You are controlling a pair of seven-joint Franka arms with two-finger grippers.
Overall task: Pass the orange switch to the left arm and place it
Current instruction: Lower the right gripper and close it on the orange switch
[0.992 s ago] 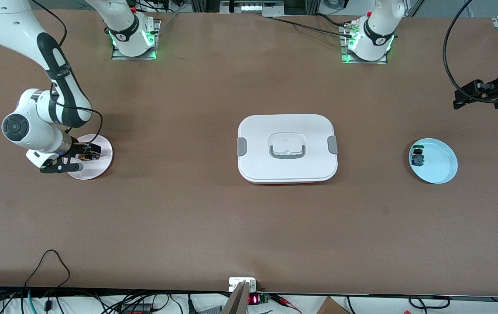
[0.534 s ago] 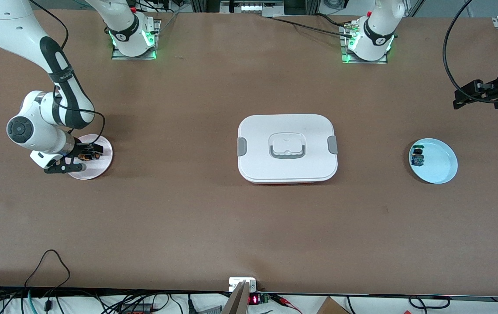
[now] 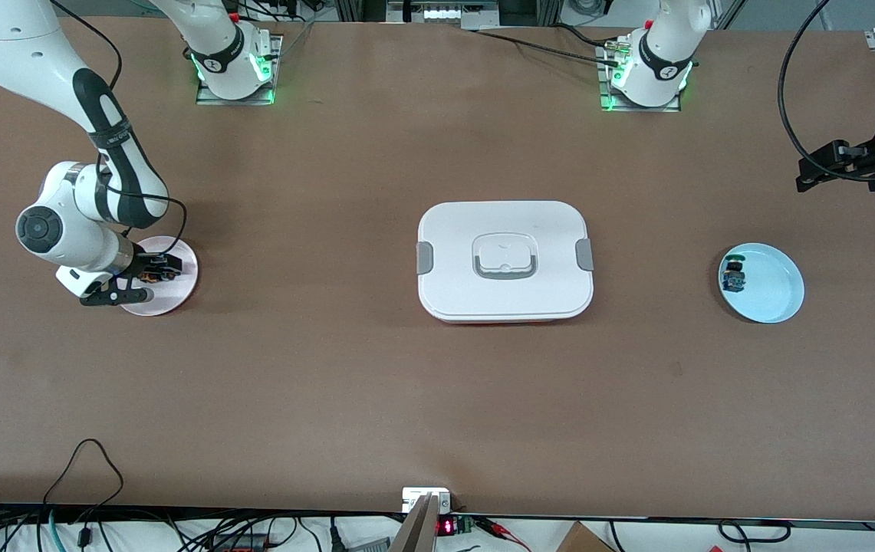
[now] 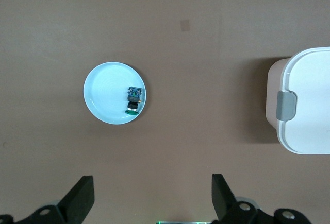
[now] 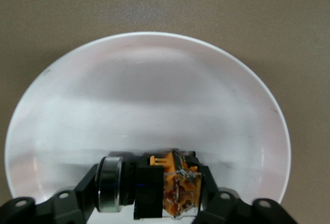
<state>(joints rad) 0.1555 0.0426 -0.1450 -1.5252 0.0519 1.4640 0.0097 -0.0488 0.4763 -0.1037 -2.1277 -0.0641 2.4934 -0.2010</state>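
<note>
The orange switch (image 3: pixel 150 271), black with orange parts, sits between the fingers of my right gripper (image 3: pixel 155 270) over the pale pink plate (image 3: pixel 176 287) at the right arm's end of the table. In the right wrist view the gripper (image 5: pixel 149 189) is closing on the switch (image 5: pixel 172 188), low over the plate (image 5: pixel 149 90). My left gripper (image 3: pixel 817 170) waits open and empty, up in the air at the left arm's end; its fingers (image 4: pixel 82 195) stand wide apart. The white lidded box (image 3: pixel 504 261) stands in the middle of the table, and its end shows in the left wrist view (image 4: pixel 304 100).
A light blue plate (image 3: pixel 771 287) holds a blue-and-green switch (image 3: pixel 733 276) near the left arm's end; both show in the left wrist view (image 4: pixel 105 92) (image 4: pixel 134 99). Bare brown table lies between the box and each plate. Cables run along the table's front edge.
The right arm's wrist has shifted slightly downward, with the gripper now closing on the orange switch over the pink plate. The left arm has not moved.
</note>
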